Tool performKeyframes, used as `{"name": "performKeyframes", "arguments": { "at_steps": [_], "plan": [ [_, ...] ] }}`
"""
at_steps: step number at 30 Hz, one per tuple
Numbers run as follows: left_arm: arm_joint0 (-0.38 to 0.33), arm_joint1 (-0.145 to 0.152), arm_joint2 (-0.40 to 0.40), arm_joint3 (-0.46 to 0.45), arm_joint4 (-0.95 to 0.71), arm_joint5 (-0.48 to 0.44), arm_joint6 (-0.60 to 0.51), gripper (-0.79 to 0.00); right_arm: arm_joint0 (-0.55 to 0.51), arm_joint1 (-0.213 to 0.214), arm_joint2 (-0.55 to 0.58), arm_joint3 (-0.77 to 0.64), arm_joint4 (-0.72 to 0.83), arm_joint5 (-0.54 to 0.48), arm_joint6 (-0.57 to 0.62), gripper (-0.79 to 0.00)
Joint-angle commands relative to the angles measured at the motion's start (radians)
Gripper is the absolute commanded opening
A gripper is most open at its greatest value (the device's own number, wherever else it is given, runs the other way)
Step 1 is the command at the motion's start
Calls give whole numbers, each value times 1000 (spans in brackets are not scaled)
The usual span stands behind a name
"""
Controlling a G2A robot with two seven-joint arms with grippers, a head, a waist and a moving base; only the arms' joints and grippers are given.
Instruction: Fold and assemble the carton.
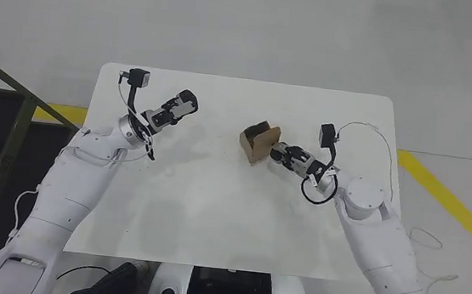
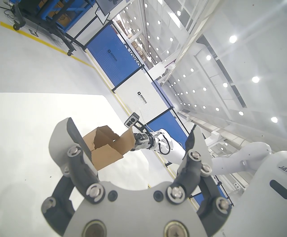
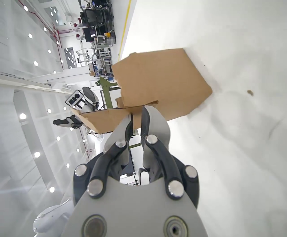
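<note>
A: One carton (image 1: 258,141) on the table (image 1: 212,213), about midway between the side edges and nearer the far edge. It's part-folded, flaps standing open.

B: Two grippers in play! The right gripper (image 3: 136,112) is clenched shut against the outside of one carton flap, on the side facing the table's right edge.

A: And the left gripper (image 1: 187,101) hangs toward the far left corner, well apart from the carton, jaws spread wide.

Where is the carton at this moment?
In the top view the carton stands on the white table, right of centre, its flap touched by the closed right gripper; the left gripper is apart, jaws open.
</note>
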Motion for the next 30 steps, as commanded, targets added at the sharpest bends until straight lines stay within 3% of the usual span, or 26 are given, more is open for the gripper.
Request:
{"name": "performKeyframes", "arguments": {
  "at_steps": [1,12,16,23,30],
  "plan": [
    [1,0,-2,2,-1,-2,-1,0,26,-4,-7,35,22,-12,3,-730],
    [-6,-1,-11,22,-6,-4,-7,0,201,-39,-87,229,38,-50,-15,-751],
    [-11,-1,-13,31,-12,-5,-11,0,211,-40,-91,224,-10,-56,-62,-730],
    [-18,-3,-12,43,-23,-9,-18,0,55,-10,-69,-51,-210,33,-135,-606],
    [-24,-5,-16,56,-37,-18,-22,0,-115,18,-31,-346,-356,113,-128,-579]
  ]
}}
